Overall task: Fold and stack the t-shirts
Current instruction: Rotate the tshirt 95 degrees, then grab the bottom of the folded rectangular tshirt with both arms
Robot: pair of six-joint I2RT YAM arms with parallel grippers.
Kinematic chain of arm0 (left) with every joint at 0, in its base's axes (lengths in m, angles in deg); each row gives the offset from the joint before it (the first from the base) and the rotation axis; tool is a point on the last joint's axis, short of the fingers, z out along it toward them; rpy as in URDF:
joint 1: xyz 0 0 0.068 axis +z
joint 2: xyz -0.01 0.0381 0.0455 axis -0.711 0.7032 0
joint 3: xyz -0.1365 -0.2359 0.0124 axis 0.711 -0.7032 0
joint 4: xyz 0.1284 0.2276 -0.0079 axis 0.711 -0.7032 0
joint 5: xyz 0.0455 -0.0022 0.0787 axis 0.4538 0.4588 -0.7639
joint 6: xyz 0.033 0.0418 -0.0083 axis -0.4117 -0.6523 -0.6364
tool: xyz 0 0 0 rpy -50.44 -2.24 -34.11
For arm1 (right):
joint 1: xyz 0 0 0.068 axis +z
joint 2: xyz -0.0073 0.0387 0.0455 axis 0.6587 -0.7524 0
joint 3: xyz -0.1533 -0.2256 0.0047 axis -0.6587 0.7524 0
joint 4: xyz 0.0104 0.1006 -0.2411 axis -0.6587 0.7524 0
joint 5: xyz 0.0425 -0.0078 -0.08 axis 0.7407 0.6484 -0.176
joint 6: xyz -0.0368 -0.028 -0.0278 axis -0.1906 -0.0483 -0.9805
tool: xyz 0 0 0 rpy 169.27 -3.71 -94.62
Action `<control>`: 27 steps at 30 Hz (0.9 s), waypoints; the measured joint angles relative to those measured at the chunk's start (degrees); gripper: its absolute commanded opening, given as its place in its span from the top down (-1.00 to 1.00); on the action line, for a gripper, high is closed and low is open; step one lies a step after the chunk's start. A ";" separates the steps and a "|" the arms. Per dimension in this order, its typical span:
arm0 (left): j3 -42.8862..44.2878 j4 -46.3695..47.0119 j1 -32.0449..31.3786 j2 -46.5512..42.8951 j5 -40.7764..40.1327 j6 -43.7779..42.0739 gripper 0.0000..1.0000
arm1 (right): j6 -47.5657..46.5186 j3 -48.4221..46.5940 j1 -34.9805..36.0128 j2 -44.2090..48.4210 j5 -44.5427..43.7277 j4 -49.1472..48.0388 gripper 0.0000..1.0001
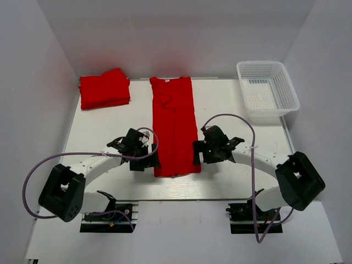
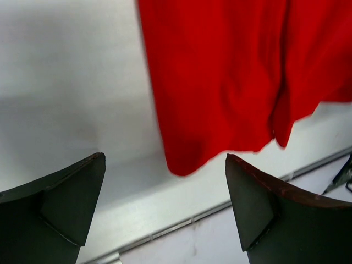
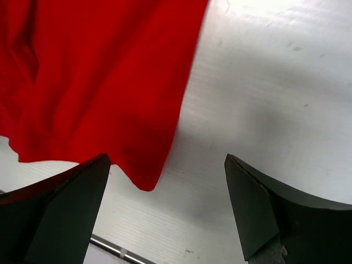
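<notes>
A red t-shirt [image 1: 175, 125] lies in the middle of the table, folded lengthwise into a long strip, collar at the far end. A stack of folded red t-shirts [image 1: 104, 88] sits at the back left. My left gripper [image 1: 149, 157] is open and empty just left of the strip's near left corner [image 2: 181, 165]. My right gripper [image 1: 199, 154] is open and empty just right of the strip's near right corner [image 3: 146, 181]. Neither gripper touches the cloth.
A white mesh basket [image 1: 268, 91] stands at the back right. The table's near edge with a metal rail [image 2: 181, 223] runs just below the shirt's hem. White walls close in the table on three sides.
</notes>
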 measured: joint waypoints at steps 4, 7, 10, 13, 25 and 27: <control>-2.16 -2.45 -2.34 -2.93 0.94 1.75 -1.00 | -0.22 0.02 -0.02 -2.40 3.93 0.66 -0.81; -2.99 -1.46 -3.45 -4.09 1.18 2.73 -1.00 | -0.24 0.04 -0.04 -2.43 6.29 0.28 -0.81; -3.65 -0.17 -4.35 -3.74 1.44 3.45 -1.00 | -0.22 0.04 -0.07 -2.51 8.31 -0.17 -0.81; -3.80 0.90 -5.53 -1.86 1.95 4.00 -0.95 | -0.13 0.28 -0.07 -3.23 10.16 -1.25 -0.81; -3.06 5.51 -8.22 2.01 4.17 5.20 -0.57 | 0.26 1.97 -0.07 -4.46 15.43 -5.68 -0.81; -3.06 5.29 -8.22 2.16 3.85 5.46 -0.43 | 0.33 2.10 -0.09 -4.59 15.89 -6.19 -0.81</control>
